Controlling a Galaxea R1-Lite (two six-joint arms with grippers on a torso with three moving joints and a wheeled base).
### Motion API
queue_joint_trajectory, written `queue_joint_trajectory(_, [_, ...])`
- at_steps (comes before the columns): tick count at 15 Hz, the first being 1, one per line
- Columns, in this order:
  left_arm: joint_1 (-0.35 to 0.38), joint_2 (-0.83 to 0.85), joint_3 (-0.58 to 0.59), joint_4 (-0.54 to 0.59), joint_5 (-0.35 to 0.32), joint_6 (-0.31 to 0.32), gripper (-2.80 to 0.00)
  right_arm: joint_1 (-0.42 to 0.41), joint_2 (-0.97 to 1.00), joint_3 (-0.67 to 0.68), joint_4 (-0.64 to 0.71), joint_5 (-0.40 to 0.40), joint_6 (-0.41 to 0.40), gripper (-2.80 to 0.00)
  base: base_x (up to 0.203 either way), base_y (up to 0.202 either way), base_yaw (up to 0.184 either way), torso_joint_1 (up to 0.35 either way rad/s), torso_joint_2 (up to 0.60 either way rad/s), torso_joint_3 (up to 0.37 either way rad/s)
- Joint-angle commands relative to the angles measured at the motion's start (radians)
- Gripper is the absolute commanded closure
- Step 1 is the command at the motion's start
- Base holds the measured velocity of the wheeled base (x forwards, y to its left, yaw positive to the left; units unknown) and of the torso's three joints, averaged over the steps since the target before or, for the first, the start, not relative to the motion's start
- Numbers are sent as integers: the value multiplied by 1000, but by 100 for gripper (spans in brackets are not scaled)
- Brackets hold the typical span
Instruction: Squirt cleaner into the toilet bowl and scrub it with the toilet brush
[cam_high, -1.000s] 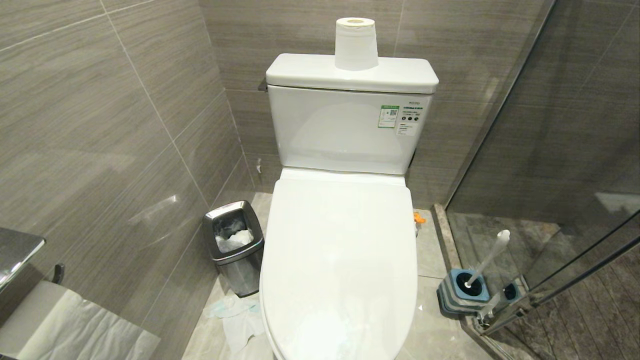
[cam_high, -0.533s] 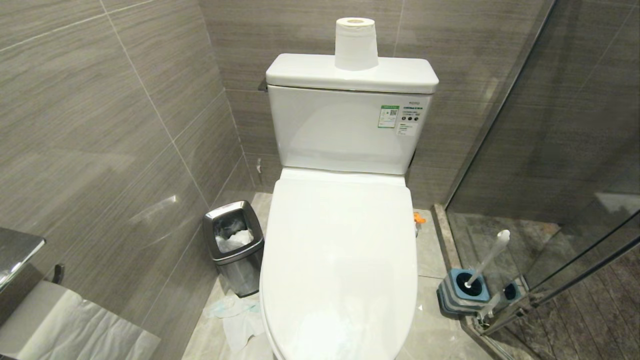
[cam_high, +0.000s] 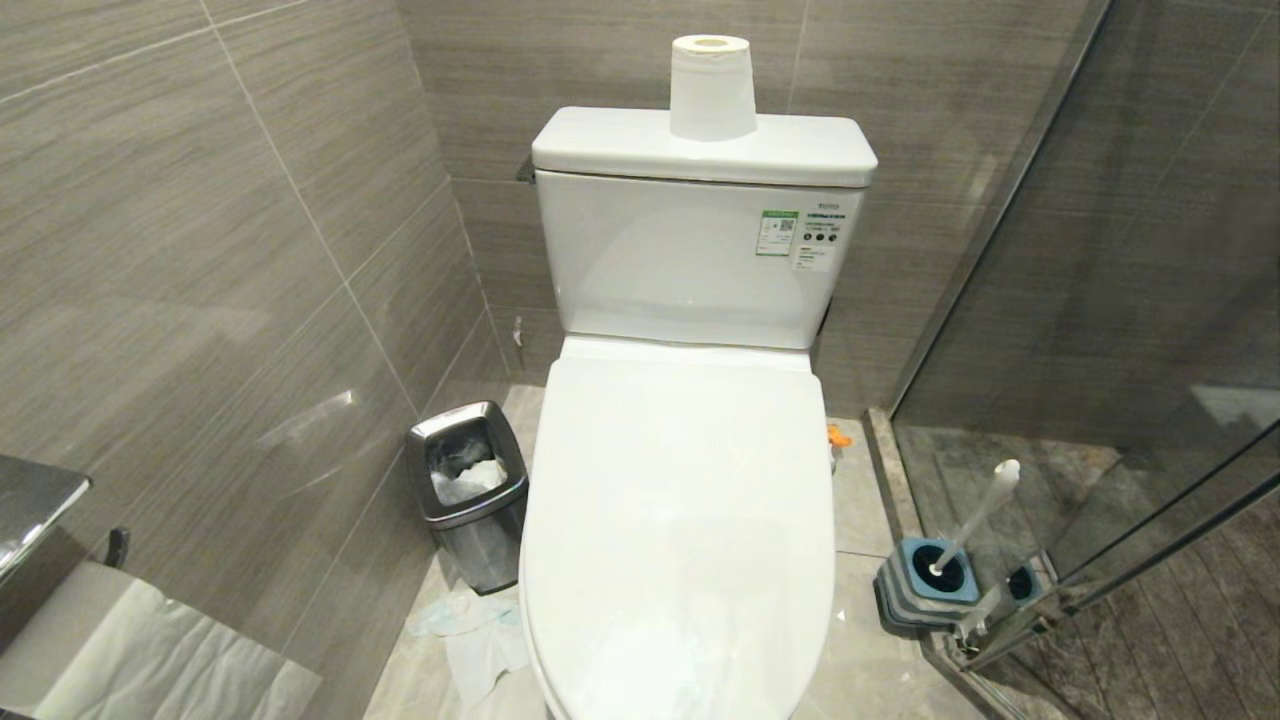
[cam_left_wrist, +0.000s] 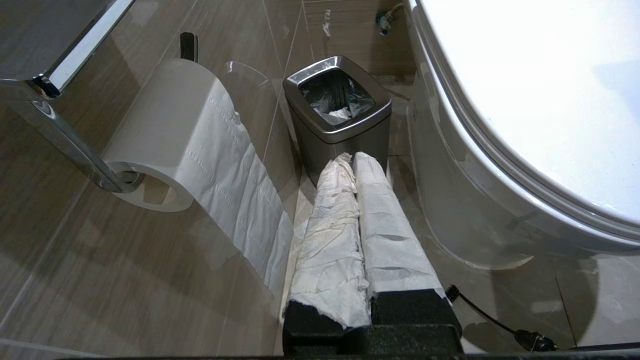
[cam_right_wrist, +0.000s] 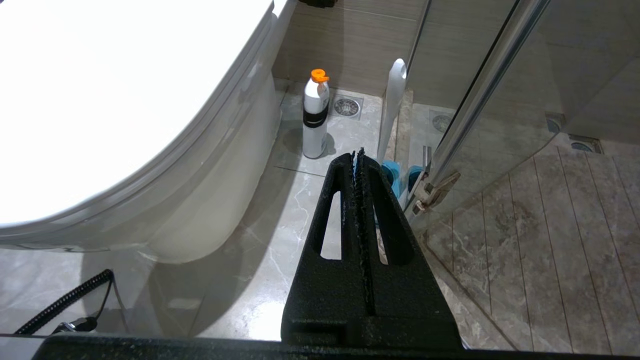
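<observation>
Toilet bowl: the large glossy white ceramic toilet bowl (cam_high: 680, 540) stood with its white plastic lid down, so the water inside could not be seen.
Toilet brush: the slim brush with a long whitish-grey handle (cam_high: 975, 515) leaned in its square blue-topped holder (cam_high: 925, 585) on the floor right of the toilet bowl, by the glass shower door (cam_high: 1130, 330).
Bottle: a white bottle with an orange cap (cam_right_wrist: 316, 115) stood on the floor just beside the toilet bowl's right side.
Waste bin: a small square steel bin (cam_high: 468, 490) stood left of the toilet bowl.
Paper roll: a white roll (cam_high: 712, 88) stood on the tank behind the toilet bowl.
Left hand: the paper-wrapped left hand (cam_left_wrist: 352, 160) hung low left of the toilet bowl, fingers pressed together, empty.
Right hand: the black right hand (cam_right_wrist: 357, 157) hung low right of the toilet bowl, fingers closed, empty.
</observation>
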Motion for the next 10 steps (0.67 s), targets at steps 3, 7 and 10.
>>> queue_joint_trajectory(3, [0,0,0,0,0,0,0,0,0,1,0,-4,12,0,0,0,0,0,0,0])
queue_joint_trajectory(7, [0,0,0,0,0,0,0,0,0,1,-2,-24,62,0,0,0,0,0,0,0])
queue_joint_trajectory(10, [0,0,0,-2,0,0,0,0,0,0,-2,-28,62,0,0,0,0,0,0,0])
